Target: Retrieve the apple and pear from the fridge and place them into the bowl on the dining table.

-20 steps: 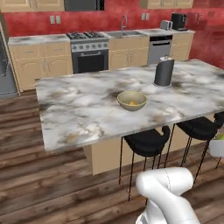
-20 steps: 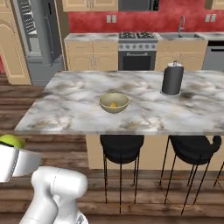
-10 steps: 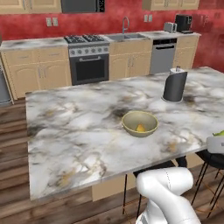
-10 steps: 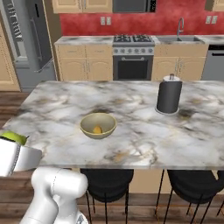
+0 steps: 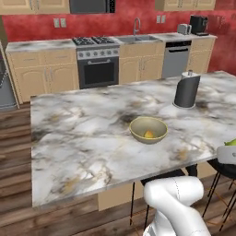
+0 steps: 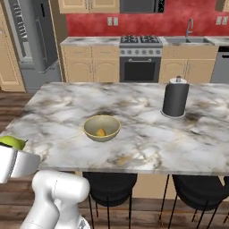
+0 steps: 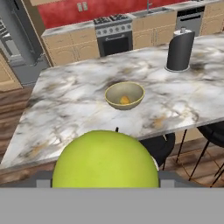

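A large marble table [image 5: 92, 133] stands in a kitchen with red walls and tan cabinets. On it sits a shallow olive-tan bowl [image 5: 148, 130] holding a small yellow-orange fruit [image 5: 149, 134], too small to tell which kind. Behind and to the right of the bowl stands a dark cylindrical paper towel holder [image 5: 186, 90].

The hand view adds what the base cameras barely catch: a round green fruit [image 7: 105, 159] looms large at the bottom of the frame, clasped between the tips of the end effector [image 7: 105, 177], off the table's near edge, with the bowl ahead of it.

In the right base view the green fruit peeks above the white hand at the left edge, and the grey fridge [image 6: 33, 40] shows at the upper left with its door ajar and white shelves visible. The left base view shows a sliver of green at the right edge, plus a toaster [image 5: 184, 29] and a coffee maker [image 5: 199, 24] on the far table.

No writing or brand can be read.
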